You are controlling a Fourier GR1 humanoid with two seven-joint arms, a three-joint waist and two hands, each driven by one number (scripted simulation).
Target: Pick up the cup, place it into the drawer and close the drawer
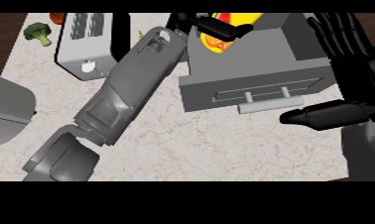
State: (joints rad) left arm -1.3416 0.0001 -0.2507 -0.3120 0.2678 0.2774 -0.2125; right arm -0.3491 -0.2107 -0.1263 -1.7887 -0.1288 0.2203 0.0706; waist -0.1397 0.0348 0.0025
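The left forearm runs from the lower left of the frame up to the top middle. There the left hand curls its black fingers over the cup, so the hand has closed around it. The cup is yellow with red and orange patches, and the fingers hide part of it. It sits at the upper left corner of the open grey drawer, at the top centre of the frame. Whether it already rests inside the drawer or hangs just above it cannot be told. The drawer's front panel faces the lower edge of the frame and carries a pale bar handle.

The right hand shows at the right edge, open, with straight fingers pointing up and the thumb pointing left just below the handle, holding nothing.

A white toaster stands at the upper left on the marble counter. A piece of broccoli lies just left of it, near the counter's corner. A grey rounded object shows at the left edge.
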